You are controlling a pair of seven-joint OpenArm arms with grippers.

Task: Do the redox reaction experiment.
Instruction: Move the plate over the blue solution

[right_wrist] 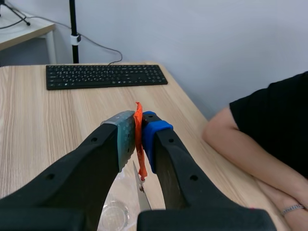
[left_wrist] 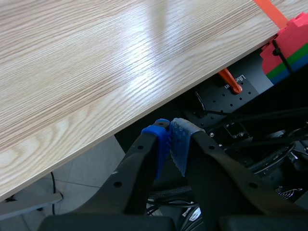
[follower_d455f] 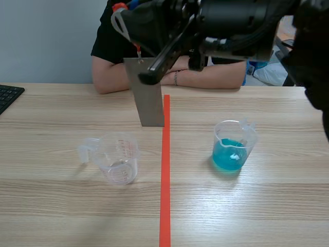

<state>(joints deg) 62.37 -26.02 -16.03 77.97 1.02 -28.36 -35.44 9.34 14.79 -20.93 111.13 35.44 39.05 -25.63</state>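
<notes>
Left gripper (left_wrist: 171,139) parked low off the near table edge, pads pressed together, nothing between them. On the table (follower_d455f: 61,206): orange tape line (follower_d455f: 164,195) runs up the frame's middle. 2 clear beakers sit either side of it, well apart: empty beaker (follower_d455f: 119,158) lower left of centre, blue-liquid beaker (follower_d455f: 234,149) right of centre, roughly a third full. Behind them, just left of the tape, grey metal plate (follower_d455f: 150,98) hangs upright in the upper middle; can't tell if its lower edge touches the wood. Right gripper (right_wrist: 138,130) is clamped on a thin orange strip (right_wrist: 140,159) tied to the plate's top — pads hold the strip only, not the metal. Farthest back, a person's folded arms (follower_d455f: 205,77) rest on the table, and a keyboard (follower_d455f: 7,95) sits at the left edge. Risks, as judged: the plate dangles freely, so a quick swing toward the blue beaker could knock its rim and tip or splash it; the narrow strip could slip from the pads and drop the plate; a corner catching the rim on lowering would drag the light beaker.
</notes>
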